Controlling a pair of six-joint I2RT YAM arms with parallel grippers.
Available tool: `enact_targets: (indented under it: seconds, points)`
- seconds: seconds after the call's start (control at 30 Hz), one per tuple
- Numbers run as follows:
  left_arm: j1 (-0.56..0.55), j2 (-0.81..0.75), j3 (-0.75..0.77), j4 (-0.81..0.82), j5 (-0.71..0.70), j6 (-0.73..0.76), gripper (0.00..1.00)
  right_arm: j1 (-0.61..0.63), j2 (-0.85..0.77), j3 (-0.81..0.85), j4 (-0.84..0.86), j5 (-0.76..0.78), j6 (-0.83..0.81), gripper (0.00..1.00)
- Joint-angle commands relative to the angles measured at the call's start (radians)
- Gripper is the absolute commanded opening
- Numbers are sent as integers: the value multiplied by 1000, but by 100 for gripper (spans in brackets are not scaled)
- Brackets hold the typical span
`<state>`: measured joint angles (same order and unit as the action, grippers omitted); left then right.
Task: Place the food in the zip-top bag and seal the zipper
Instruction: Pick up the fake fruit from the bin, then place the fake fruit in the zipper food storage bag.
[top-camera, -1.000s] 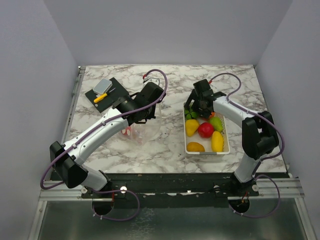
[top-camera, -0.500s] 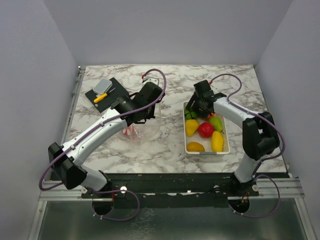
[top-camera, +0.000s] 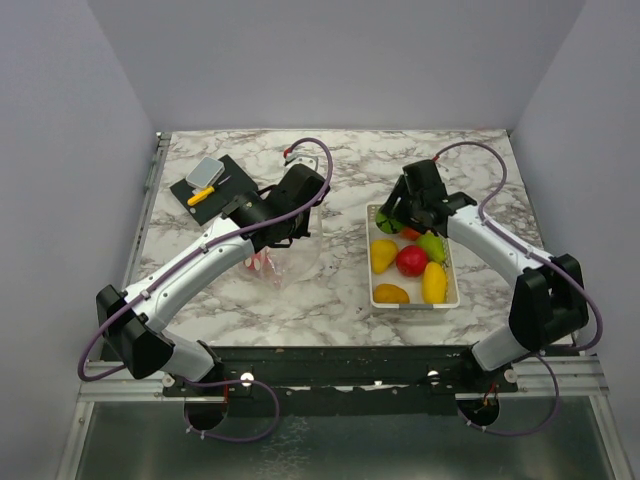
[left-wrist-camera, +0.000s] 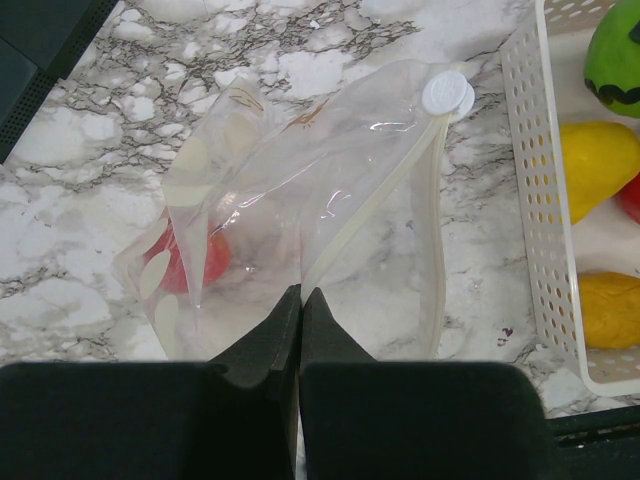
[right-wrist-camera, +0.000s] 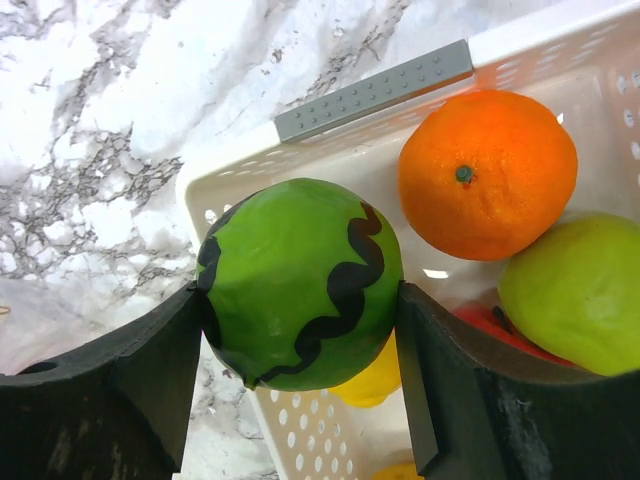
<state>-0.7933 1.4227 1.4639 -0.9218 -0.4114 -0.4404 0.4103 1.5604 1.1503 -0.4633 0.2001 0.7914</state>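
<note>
The clear zip-top bag (left-wrist-camera: 300, 200) lies on the marble with its mouth held open and a red toy fruit (left-wrist-camera: 185, 262) inside; it also shows in the top view (top-camera: 285, 262). My left gripper (left-wrist-camera: 300, 300) is shut on the bag's mouth edge, by the zipper strip (left-wrist-camera: 375, 200). My right gripper (right-wrist-camera: 300, 320) is shut on a green toy watermelon (right-wrist-camera: 300, 280) with black stripes, lifted above the far left corner of the white tray (right-wrist-camera: 330, 125). In the tray lie an orange (right-wrist-camera: 487, 172), a green fruit (right-wrist-camera: 575, 290) and yellow and red pieces (top-camera: 410, 262).
A black mat (top-camera: 212, 185) at the back left bears a small yellow-orange tool with a grey block (top-camera: 204, 173). The white tray (top-camera: 452, 297) stands right of the bag. Grey walls close in the table on three sides.
My right gripper has closed on the green watermelon and lifted it up from the tray's far left corner. The left arm and the bag have not moved.
</note>
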Motion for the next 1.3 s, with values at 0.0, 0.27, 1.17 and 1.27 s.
enact_targets:
  seconds: [0.0,0.27,1.17,1.27]
  points:
    - [3,-28,-13,-5,-2,-7,0,-8,-62,-25,16,1,-55,24]
    - [3,-4,1,-1,6,0,0,-8,-196,-71,50,-172,-168,23]
    - [3,26,47,8,32,3,0,92,-482,-148,249,-755,-299,22]
    - [3,28,59,7,39,2,0,133,-459,-129,260,-746,-300,22]
